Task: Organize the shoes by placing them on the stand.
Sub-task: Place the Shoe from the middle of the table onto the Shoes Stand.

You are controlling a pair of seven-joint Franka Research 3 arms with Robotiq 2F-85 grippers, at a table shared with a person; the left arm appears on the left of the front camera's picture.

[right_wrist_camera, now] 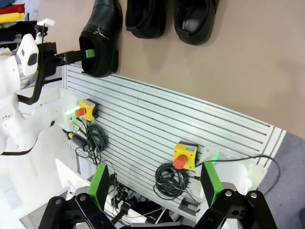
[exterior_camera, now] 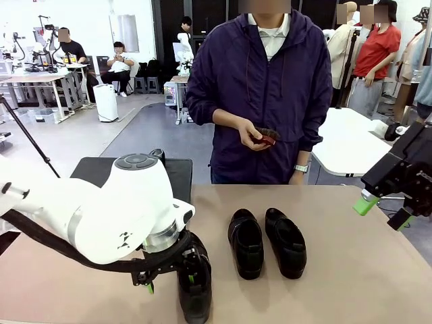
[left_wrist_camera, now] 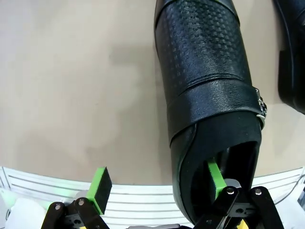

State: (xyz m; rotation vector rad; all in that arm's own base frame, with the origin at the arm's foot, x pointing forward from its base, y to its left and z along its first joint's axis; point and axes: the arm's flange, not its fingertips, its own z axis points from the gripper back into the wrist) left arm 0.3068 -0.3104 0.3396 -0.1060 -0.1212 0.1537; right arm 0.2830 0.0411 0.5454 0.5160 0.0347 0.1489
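Front view: the left jaws hung at the near shoe (exterior_camera: pixel 197 300) on the desk (exterior_camera: pixel 351 283), with the stand (exterior_camera: pixel 177 179) behind it. Left wrist view: the jaws were wide, one pad (left_wrist_camera: pixel 215 179) inside the heel; closing squarely on that wall seemed best. Right wrist view: the right jaws were wide and empty.

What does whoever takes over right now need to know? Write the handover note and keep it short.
Left gripper: open, one finger inside the near shoe, the other outside its side wall; not clamped.
Right gripper: open, empty, raised off the table at the right.
Other two shoes: side by side mid-table.
Stand: far left, behind the left arm.
Done: no shoe seen on the stand.
Left: grip the near shoe, carry it over, then the rest.
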